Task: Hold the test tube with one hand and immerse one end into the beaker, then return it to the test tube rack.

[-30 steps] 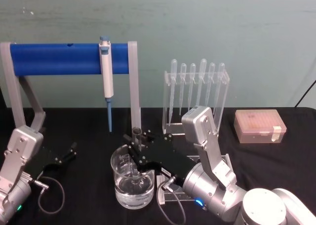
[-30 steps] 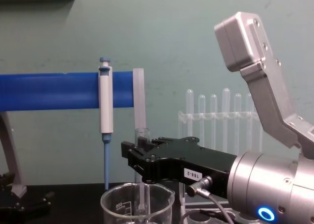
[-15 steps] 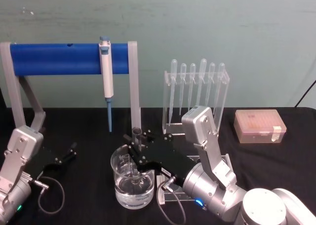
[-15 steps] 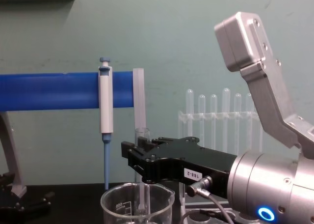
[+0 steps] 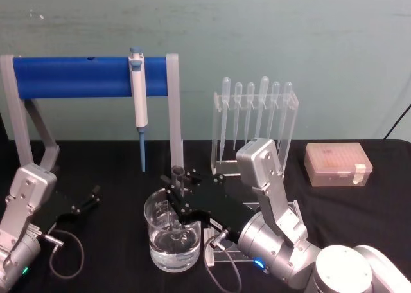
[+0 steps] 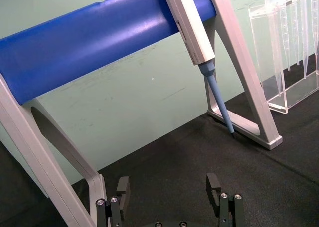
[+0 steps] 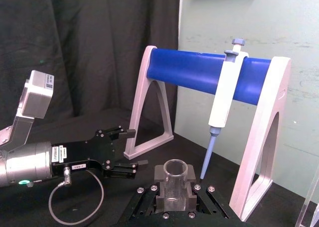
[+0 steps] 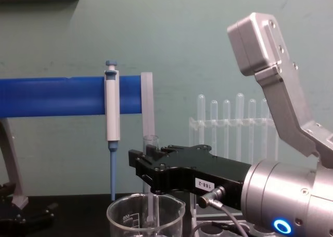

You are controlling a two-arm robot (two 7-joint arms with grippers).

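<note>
Right gripper (image 5: 178,187) sits at lower centre of the head view, jaws pinching the test tube (image 5: 178,175) just under its open rim. The tube is upright, its lower end down inside the beaker (image 5: 154,211). The chest view confirms it is well below the beaker rim, but you can't tell whether the tip is actually wet. So this is the dip step. Hold still at this height, stay centred, and don't knock the glass wall or bottom. Then lift vertically until the tip clears the rim before swinging toward the test tube rack (image 5: 218,256) under the right arm. Left gripper (image 5: 87,200) is parked at lower left, jaws spread, holding nothing.
</note>
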